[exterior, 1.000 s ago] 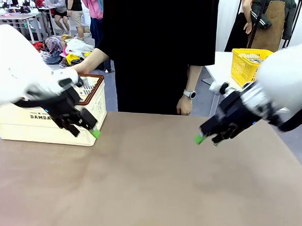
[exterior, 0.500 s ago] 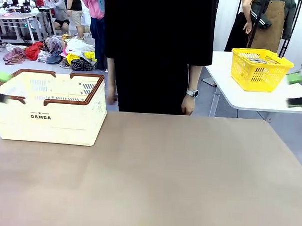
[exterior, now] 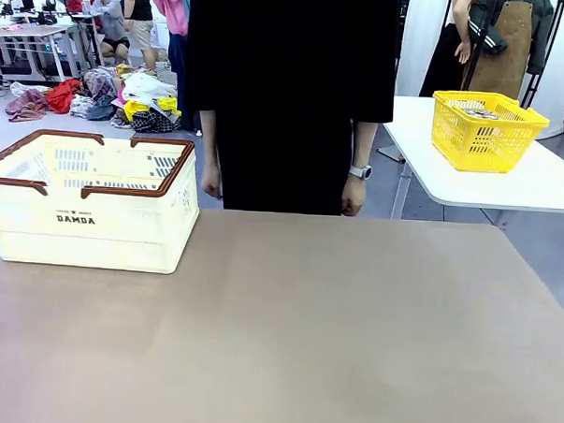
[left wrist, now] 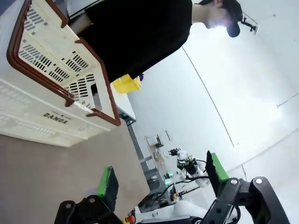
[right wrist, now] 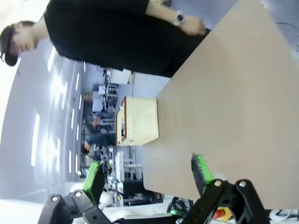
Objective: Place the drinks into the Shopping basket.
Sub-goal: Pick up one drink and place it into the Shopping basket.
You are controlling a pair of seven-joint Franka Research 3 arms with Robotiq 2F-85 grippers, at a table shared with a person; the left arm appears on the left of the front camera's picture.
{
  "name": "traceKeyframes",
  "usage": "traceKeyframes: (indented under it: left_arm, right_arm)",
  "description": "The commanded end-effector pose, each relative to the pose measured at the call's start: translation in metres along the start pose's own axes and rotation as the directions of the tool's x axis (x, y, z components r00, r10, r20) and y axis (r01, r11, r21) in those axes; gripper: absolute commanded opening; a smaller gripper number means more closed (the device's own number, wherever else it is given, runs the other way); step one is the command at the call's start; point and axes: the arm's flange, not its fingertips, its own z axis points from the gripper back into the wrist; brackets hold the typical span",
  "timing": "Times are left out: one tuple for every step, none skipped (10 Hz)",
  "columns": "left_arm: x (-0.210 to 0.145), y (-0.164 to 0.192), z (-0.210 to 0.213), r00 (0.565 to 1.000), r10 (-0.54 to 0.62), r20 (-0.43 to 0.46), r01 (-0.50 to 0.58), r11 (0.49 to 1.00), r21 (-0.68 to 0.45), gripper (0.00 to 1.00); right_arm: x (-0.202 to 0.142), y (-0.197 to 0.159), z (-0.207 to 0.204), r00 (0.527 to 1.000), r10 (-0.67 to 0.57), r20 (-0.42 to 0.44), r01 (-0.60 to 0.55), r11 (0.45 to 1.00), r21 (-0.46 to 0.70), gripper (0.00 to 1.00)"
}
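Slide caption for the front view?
Cream Shopping basket at left on the table, person in black at the far side, yellow basket on a side table.

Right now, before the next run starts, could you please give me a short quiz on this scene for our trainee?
1. True or false: the robot's left hand is shut.
2. Where does the Shopping basket stand? A) at the far left of the table, seen from the robot; B) at its middle; C) on the floor.
3. Which word is printed on the Shopping basket's side?
Key: 1 false, it is wide open and holds nothing; 2 A; 3 DAMDA.
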Motion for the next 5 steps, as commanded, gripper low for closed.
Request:
traceKeyframes:
  left_arm:
    - [-0.0053,-0.0105,0.0053,1.000,-0.009,-0.026,0.010,1.000,0.011,1.00]
    - [-0.0053,-0.0105,0.0053,1.000,-0.009,-0.026,0.010,1.000,0.011,1.00]
    - [-0.0053,-0.0105,0.0053,1.000,-0.009,-0.026,0.010,1.000,0.011,1.00]
    - [-0.0053,-0.0105,0.0053,1.000,-0.009,-0.026,0.010,1.000,0.011,1.00]
    - [-0.0053,-0.0105,0.0053,1.000,-0.009,-0.026,0.010,1.000,0.011,1.00]
  right_arm:
    - [-0.0022,0.0168,-0.0092,0.998,0.046,-0.035,-0.046,0.999,0.004,1.00]
    - [-0.0022,0.0168,-0.0092,0.998,0.046,-0.035,-0.046,0.999,0.004,1.00]
    - [-0.0022,0.0168,-0.0092,0.998,0.046,-0.035,-0.046,0.999,0.004,1.00]
    - [-0.0022,0.0168,-0.0092,0.998,0.046,-0.035,-0.046,0.999,0.004,1.00]
    - [-0.0022,0.0168,-0.0092,0.998,0.046,-0.035,-0.046,0.999,0.004,1.00]
